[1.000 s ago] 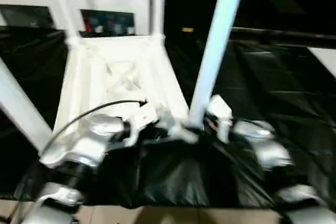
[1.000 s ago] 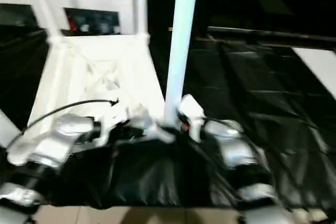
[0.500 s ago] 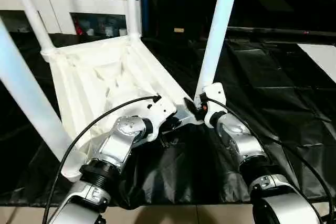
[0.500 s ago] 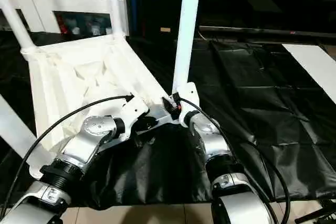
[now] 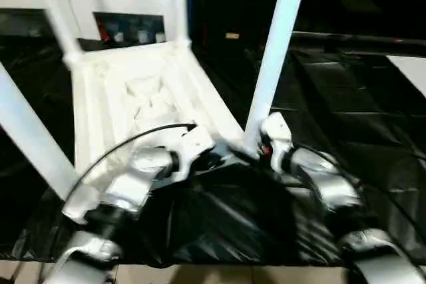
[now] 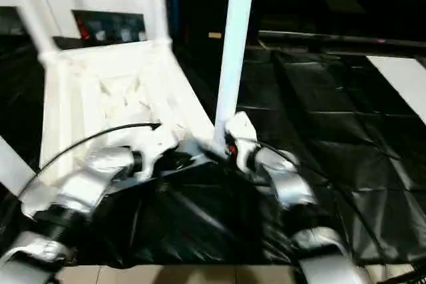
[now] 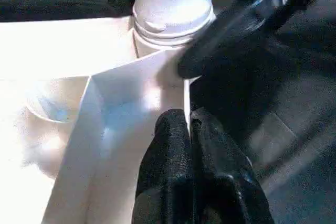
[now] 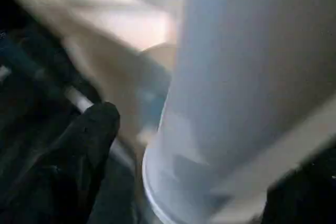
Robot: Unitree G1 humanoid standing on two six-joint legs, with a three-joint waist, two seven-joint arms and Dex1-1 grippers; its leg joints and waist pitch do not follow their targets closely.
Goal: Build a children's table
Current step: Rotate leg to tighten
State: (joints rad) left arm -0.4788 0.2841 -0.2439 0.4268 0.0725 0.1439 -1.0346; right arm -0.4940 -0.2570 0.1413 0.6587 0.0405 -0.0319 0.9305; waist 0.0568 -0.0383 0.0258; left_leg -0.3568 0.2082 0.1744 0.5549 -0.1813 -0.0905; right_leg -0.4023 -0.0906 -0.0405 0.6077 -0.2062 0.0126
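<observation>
Upturned children's table (image 5: 140, 98) lay on black sheeting (image 5: 346, 111), 4 legs up.
Left gripper (image 7: 190, 124) pinched the table's rim wall; right gripper (image 8: 173, 145) stood spread around the near-right leg (image 5: 276, 51).

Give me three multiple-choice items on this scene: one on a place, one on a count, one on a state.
1. The table lies on:
A. a black sheet
B. a bare tiled floor
C. a white cabinet

2. Legs standing up from the table:
A. two
B. three
C. four

3. The left gripper is:
A. wide open above the table
B. shut on the table's rim
C. shut on a leg

Answers:
1. A, black sheeting spreads all round the upturned top.
2. C, one leg rises at each corner.
3. B, the left wrist view shows its fingers pinching the thin rim wall.
</observation>
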